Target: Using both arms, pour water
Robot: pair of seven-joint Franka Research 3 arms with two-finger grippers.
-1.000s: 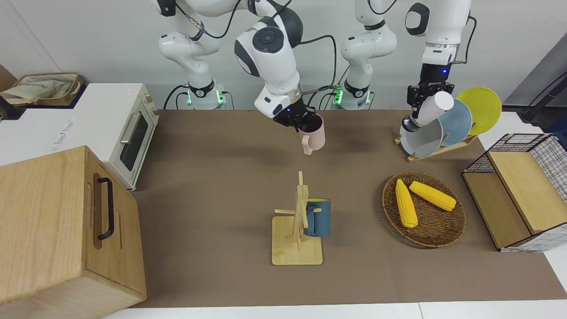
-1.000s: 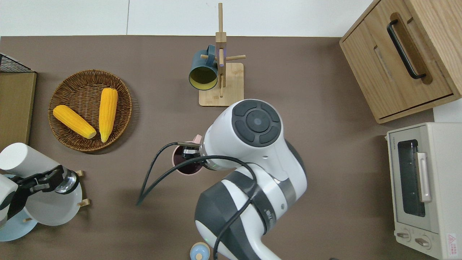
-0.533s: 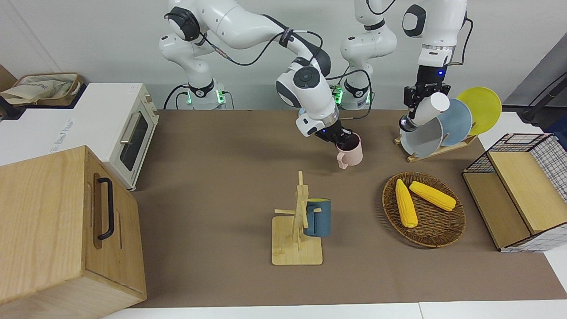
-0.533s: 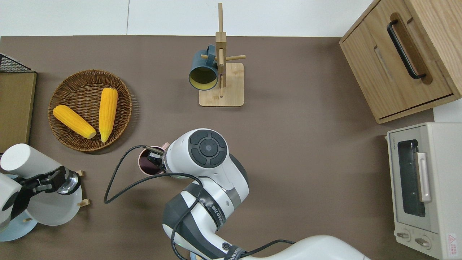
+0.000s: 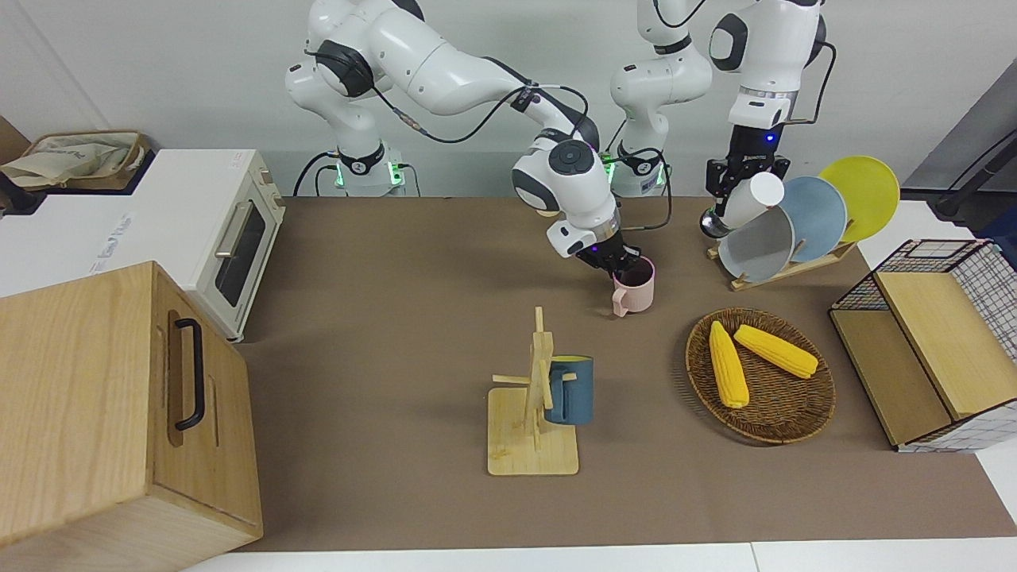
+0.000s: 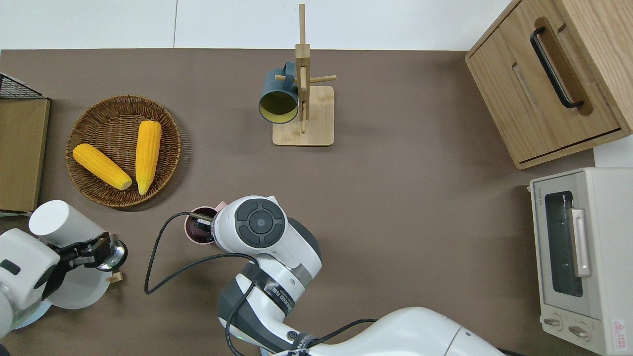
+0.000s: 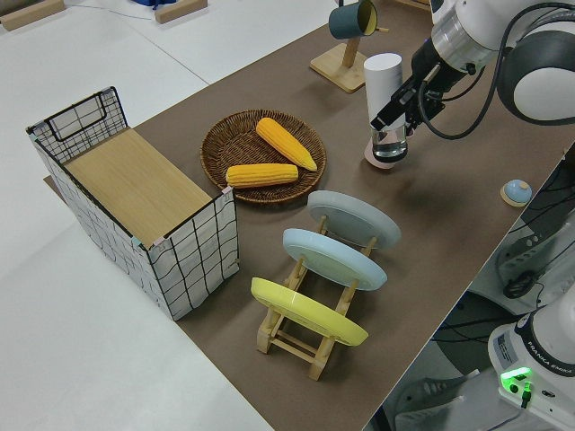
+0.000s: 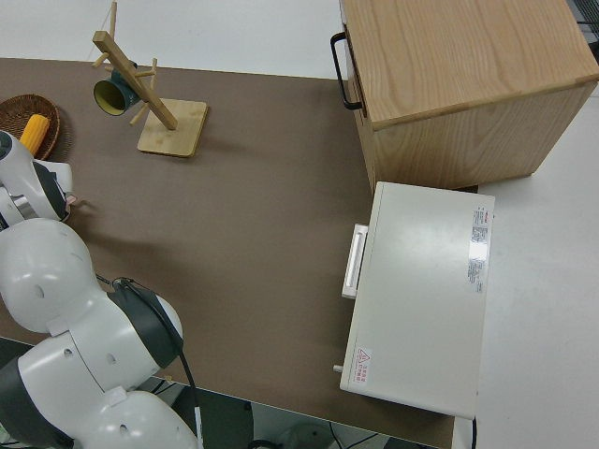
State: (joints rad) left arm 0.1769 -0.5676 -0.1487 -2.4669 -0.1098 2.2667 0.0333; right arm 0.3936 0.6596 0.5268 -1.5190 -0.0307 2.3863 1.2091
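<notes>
Pink mug (image 5: 633, 290) is being held upright by its rim in the right gripper (image 5: 618, 266). The fingers are being pinched on the wall, one apparently inside the mouth. Whether the base is touching the table (image 5: 413, 334) cannot be told. It is being held low, toward the robots' edge of the table and toward the left arm's end, probably so that it is being offered within the other arm's reach, mouth open to a stream.

White bottle (image 5: 755, 200) is being carried tilted in the left gripper (image 5: 732, 179), whose fingers are being clamped around its body near the silvery end. It is being held over the plate rack (image 5: 783, 266), by the table's corner. That lower silvery end is being pointed toward the mug, likely in readiness for pouring, though the two are being held clearly apart.
</notes>
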